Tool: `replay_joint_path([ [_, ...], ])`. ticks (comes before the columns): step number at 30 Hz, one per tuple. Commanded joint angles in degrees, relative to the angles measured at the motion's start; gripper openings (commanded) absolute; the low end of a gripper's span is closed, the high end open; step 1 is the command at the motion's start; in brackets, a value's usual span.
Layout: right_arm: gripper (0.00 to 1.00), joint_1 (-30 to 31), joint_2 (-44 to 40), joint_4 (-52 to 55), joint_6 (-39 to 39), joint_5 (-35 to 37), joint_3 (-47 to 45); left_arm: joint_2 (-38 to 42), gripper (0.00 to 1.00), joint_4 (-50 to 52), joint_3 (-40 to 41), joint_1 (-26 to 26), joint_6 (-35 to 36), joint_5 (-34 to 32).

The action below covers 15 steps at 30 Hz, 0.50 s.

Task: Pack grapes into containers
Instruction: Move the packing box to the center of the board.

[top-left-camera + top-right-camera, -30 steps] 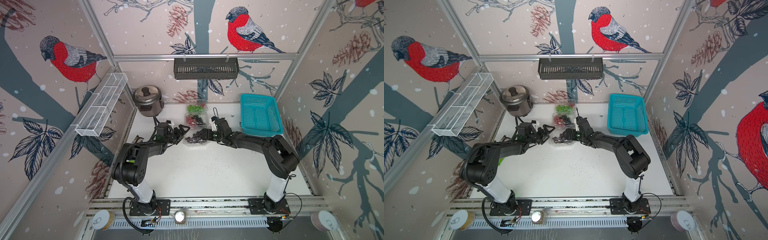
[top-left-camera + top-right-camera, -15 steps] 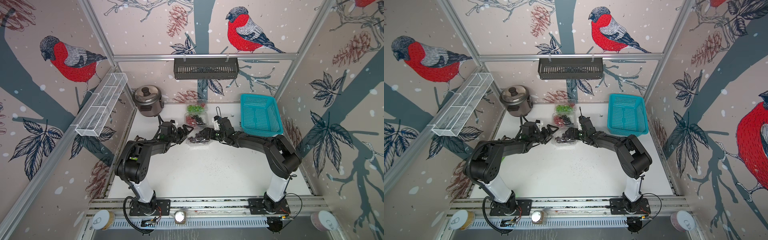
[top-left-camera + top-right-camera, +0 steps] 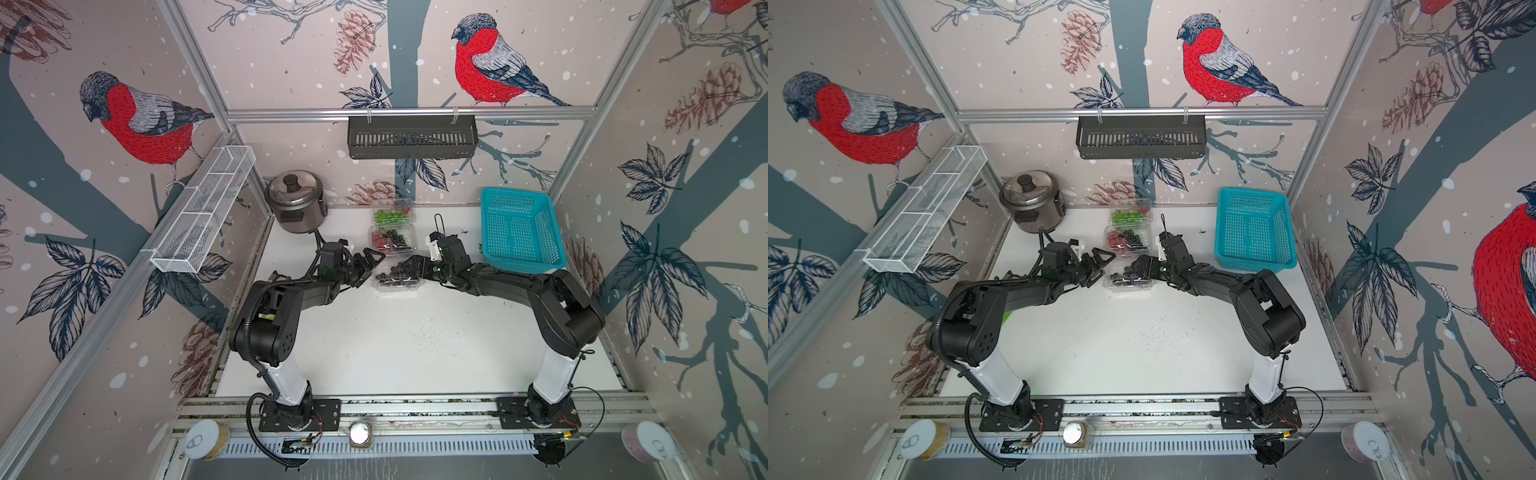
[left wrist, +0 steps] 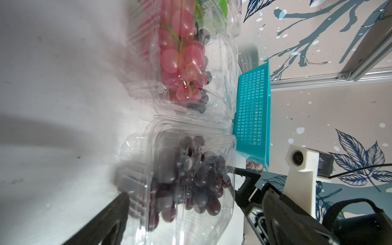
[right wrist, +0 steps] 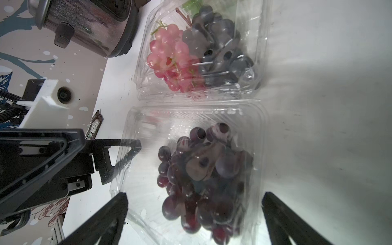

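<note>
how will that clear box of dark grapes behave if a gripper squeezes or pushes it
The clear box looks thin and glossy, so it would probably flex and slip under a squeeze. Shallow and flat on the smooth table, it should slide rather than tip. The dark grapes sit loose inside and may shift.

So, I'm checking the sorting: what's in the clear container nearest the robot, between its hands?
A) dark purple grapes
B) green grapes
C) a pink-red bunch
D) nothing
A: the nearest container holds dark purple grapes, plain in the right wrist view; the pink-red bunch lies in the next container back.
</note>
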<state>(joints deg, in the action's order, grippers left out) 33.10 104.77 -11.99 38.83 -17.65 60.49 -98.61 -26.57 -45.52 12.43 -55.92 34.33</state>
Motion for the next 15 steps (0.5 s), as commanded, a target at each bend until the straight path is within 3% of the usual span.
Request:
replay_joint_path([
  [1, 1.0, -1.3, -1.4, -1.0, -0.7, -0.3, -0.5, 1.5, 0.97, 5.8, -1.7, -0.3, 4.7, -3.3],
  [8, 1.0, -6.0, -3.0, 0.3, -2.5, -1.7, 0.4, 2.5, 0.97, 12.1, -5.6, -1.2, 7.7, -10.4],
  [15, 0.99, -7.9, 2.2, 1.5, -5.9, -2.7, 7.1, -6.0, 0.97, 8.5, -14.3, -3.4, 6.3, -8.4],
])
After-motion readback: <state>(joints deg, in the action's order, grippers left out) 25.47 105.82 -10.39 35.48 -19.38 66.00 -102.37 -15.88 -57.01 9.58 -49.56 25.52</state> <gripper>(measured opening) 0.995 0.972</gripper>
